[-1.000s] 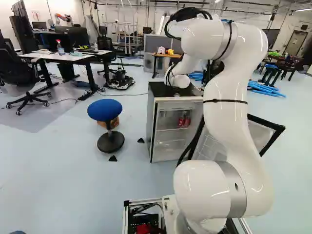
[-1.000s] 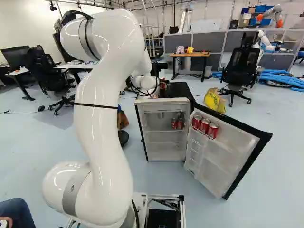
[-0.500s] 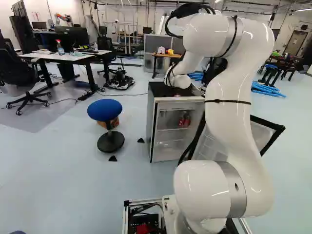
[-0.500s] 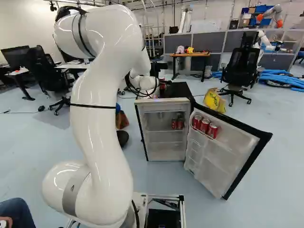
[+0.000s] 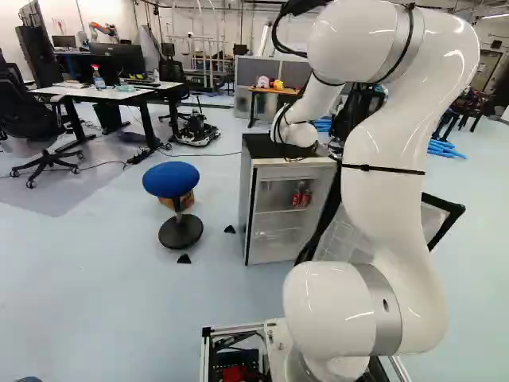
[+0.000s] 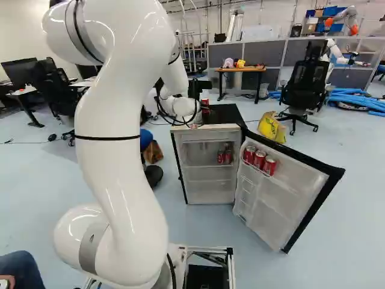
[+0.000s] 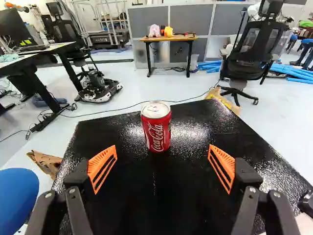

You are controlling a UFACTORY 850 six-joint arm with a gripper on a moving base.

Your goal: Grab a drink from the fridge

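Since the earlier frames, the upper part of the arm (image 5: 390, 151) has shifted right in the left base view and left in the right base view. The tool (image 7: 162, 157) is released, its orange-padded fingers spread wide; a red can (image 7: 156, 127) stands upright ahead of them, touching neither. The can, with a silver lid and white script lettering, is on the glossy black fridge top (image 7: 132, 196), which reaches out on both sides of it to straight edges. The fridge door (image 6: 295, 192) hangs open, holding three more cans (image 6: 259, 159).
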